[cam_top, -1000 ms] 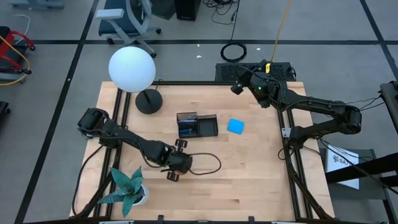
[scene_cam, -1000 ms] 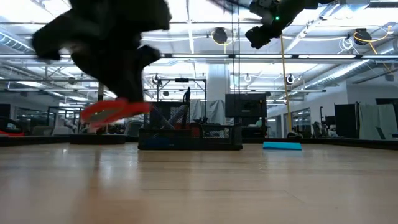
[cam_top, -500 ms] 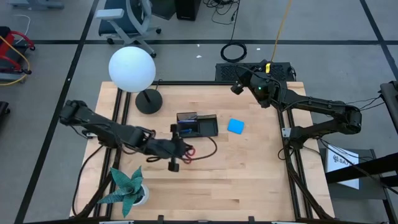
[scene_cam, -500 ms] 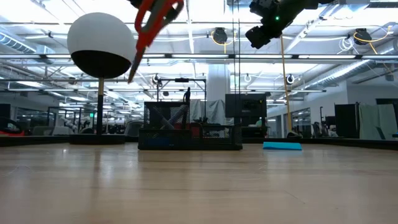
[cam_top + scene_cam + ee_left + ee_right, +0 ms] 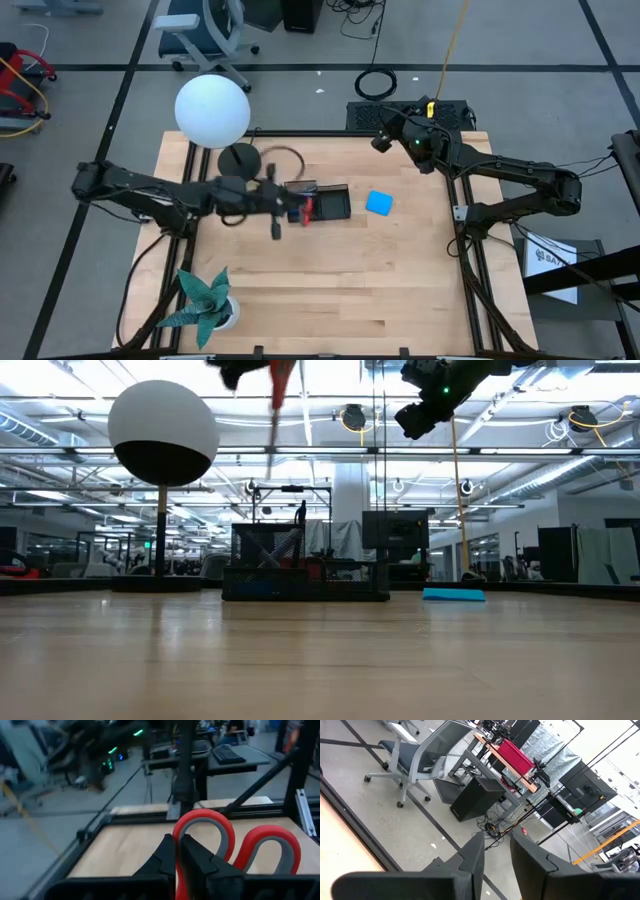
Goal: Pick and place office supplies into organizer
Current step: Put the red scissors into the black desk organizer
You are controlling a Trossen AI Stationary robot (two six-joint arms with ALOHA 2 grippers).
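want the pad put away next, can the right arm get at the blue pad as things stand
Probably yes: the blue pad lies alone on open table, and the right gripper waits at the far edge with nothing between them.

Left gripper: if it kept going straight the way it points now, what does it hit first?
Probably nothing nearby. The left gripper, shut on the scissors, looks out over bare table to the frame rail at its edge. Depth is unclear.

Small black rectangular desk organizer (image 5: 318,201) sits mid-table, toward the far side. Bright blue square pad (image 5: 379,203) lies just right of it, apart. Round black lamp base (image 5: 239,160) stands left of and beyond the organizer, white globe lamp (image 5: 212,110) above it. Left gripper (image 5: 297,208) hangs over the organizer's left end, red-handled scissors (image 5: 304,208) in it. Green paper plant (image 5: 205,298) at near-left corner. Right gripper (image 5: 381,137) raised over far-right edge.
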